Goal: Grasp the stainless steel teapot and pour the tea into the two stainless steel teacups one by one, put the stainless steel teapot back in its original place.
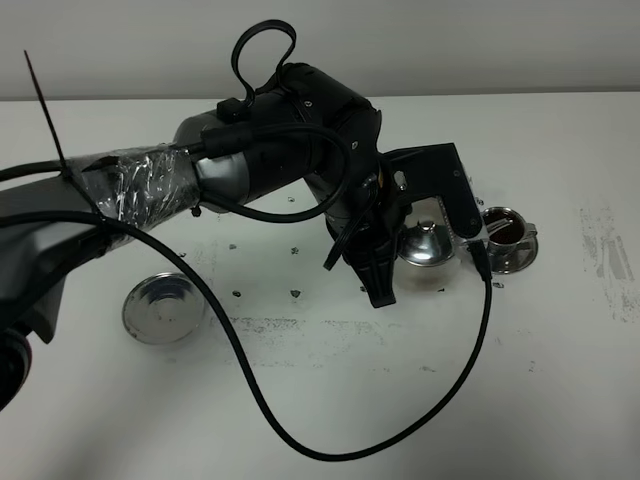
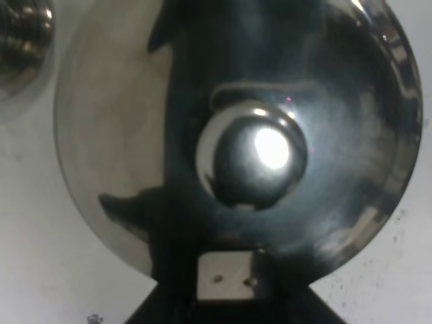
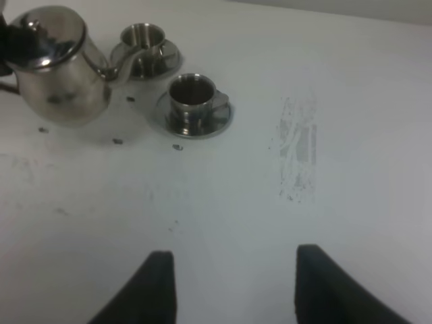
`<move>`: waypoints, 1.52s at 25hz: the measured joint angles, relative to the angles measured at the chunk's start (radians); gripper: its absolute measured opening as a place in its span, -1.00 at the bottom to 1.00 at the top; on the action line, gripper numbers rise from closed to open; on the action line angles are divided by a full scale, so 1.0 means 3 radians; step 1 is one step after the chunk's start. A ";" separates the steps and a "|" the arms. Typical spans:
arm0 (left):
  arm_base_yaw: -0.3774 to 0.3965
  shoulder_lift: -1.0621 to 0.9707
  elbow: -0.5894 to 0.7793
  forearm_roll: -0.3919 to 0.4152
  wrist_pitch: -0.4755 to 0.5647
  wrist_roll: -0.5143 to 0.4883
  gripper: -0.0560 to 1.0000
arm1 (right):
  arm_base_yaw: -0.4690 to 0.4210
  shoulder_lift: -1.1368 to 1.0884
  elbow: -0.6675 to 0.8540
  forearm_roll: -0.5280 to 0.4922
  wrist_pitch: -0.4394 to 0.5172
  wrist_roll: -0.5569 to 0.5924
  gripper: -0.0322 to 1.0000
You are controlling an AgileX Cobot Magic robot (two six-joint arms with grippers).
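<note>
Stainless steel teapot [image 3: 61,81] is near the middle of a white desk [image 3: 378,101], mostly hidden in the high view by the left arm reaching over it. Its base is clear of the desk. The left hand [image 2: 229,277] is closed at the pot's handle, with a small riveted steel plate showing between its dark fingers. Its wrist camera looks straight down on the domed lid and round knob [image 2: 253,158]. The thin spout points at the nearer teacup, its tip up over that cup. The nearer teacup [image 3: 192,94] stands on its own saucer near the pot and holds dark brown tea [image 1: 503,230]. The right hand [image 3: 235,270] hangs over bare desk well apart from both cups, its 2 fingers spread and holding nothing. A scuffed patch [image 3: 297,155] marks the desk beside the nearer cup. On the left of the high view lies 1 round steel dish [image 1: 160,308], and a black cable [image 1: 300,440] loops across the front.
</note>
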 joint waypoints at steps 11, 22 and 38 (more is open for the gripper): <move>0.0098 0.0035 0.0355 -0.0214 -0.0309 -0.0149 -0.53 | 0.0000 0.0000 0.0000 0.0000 0.0000 0.0000 -0.13; 0.0100 0.0181 0.0351 -0.0231 -0.0347 -0.0217 -0.53 | 0.0000 0.0000 0.0000 0.0000 0.0000 0.0000 -0.13; 0.0420 0.0282 -0.1018 0.0646 0.0419 -0.0203 -0.54 | 0.0000 0.0000 0.0000 0.0000 0.0000 -0.0003 -0.13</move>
